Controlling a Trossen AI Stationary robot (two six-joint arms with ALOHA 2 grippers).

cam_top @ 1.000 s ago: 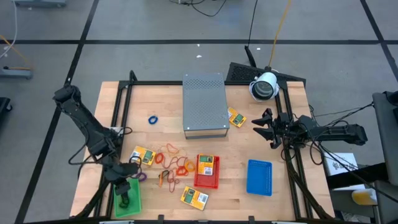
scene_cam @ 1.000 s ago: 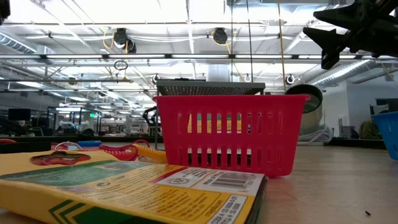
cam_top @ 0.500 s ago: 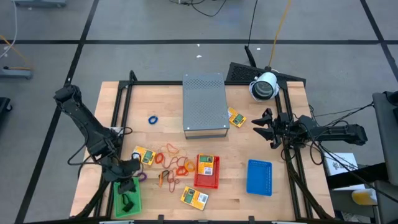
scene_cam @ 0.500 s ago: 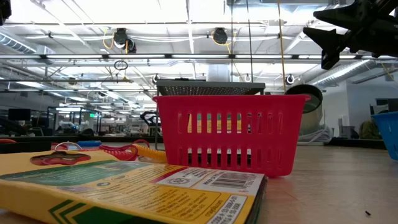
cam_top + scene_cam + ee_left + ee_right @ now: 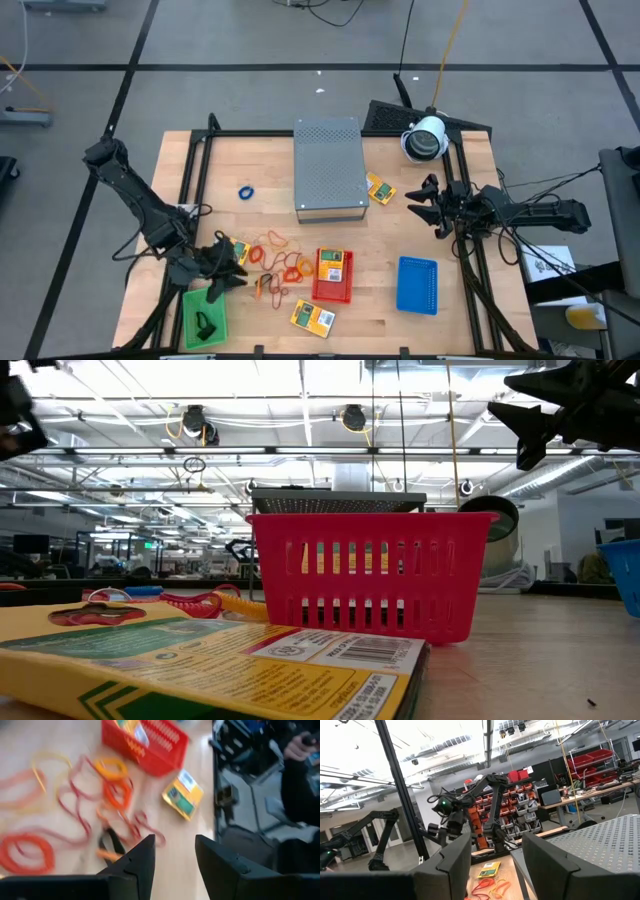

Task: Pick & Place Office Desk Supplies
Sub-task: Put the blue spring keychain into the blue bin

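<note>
Left gripper (image 5: 222, 277), fingers parted and empty, hovers at lower left of the high view, above the green tray (image 5: 204, 318), beside the rubber bands (image 5: 278, 262). Right gripper (image 5: 422, 205), open and empty, waits at right

blurred: rubber bands (image 5: 75, 815) | cropped: crayon packet (image 5: 200, 670)

Left arm moved away from the green tray

The left gripper (image 5: 222, 278) lifted off the green tray (image 5: 190, 318) and swung toward the rubber bands (image 5: 275, 265).
</note>
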